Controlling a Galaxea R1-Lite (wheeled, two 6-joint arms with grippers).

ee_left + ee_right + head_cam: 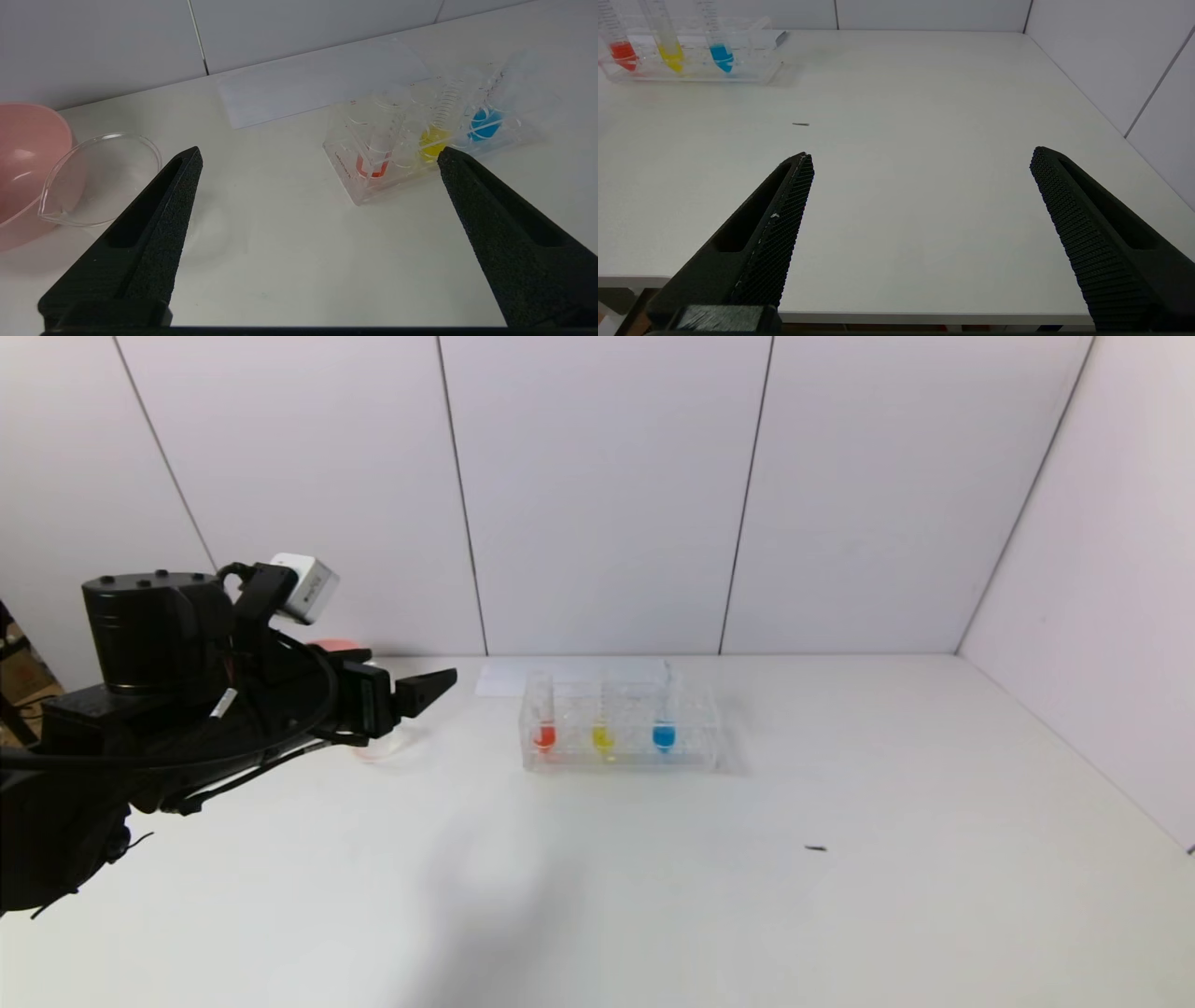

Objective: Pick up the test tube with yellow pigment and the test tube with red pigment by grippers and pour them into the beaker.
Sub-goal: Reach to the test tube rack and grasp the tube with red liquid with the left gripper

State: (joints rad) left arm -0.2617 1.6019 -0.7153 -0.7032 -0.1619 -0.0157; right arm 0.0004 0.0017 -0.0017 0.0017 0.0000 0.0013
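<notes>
Head view: pink bowl behind beaker, beside left gripper.

Lab-style test cell, we judge: bare white table boxed by plain white wall panels. At 12 o'clock, a clear tube rack holds coloured liquids; at 10 o'clock, a glass beaker beside a pink bowl.
</notes>
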